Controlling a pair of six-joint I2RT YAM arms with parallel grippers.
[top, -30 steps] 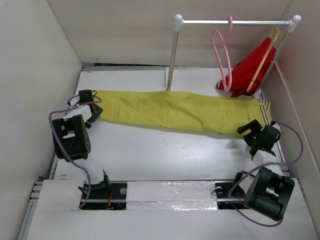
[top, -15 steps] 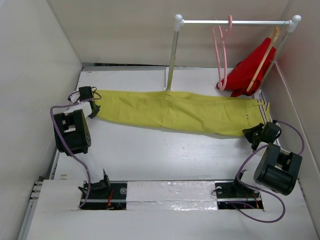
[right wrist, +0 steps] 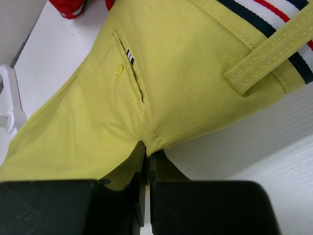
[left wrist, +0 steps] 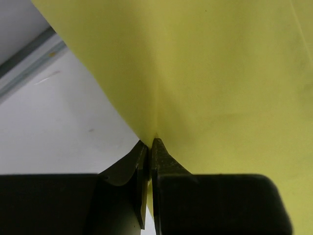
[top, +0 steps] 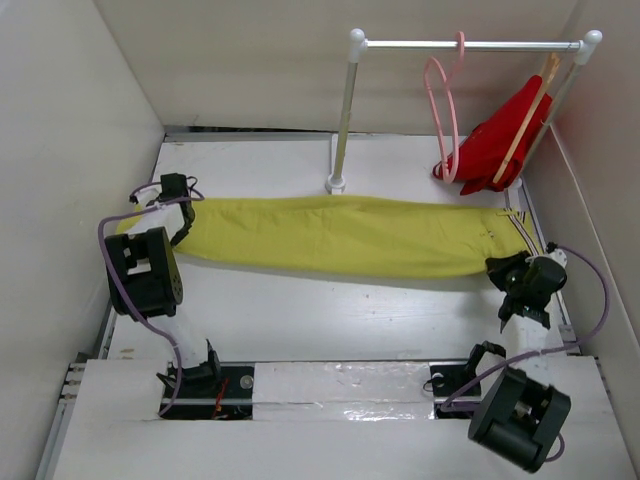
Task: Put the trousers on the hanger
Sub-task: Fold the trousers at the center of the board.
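Holding the trousers (top: 350,235) at both ends: left claw (left wrist: 149,142) pinched tight on the leg-end fabric near the counter's (top: 330,320) left edge, right claw (right wrist: 146,147) pinched tight on the fabric just below the striped waistband near the right edge. Stretched lengthwise across the counter's middle. Pink hanger (top: 445,110) hooked on the rail (top: 470,44) over the far right corner, beside a red garment (top: 495,140).

Left end effector (left wrist: 150,147) — pinched on trousers (left wrist: 210,78)

No lettering, number or brand can be read anywhere (the striped tab (right wrist: 130,56) on the trousers (top: 340,235) bears none).
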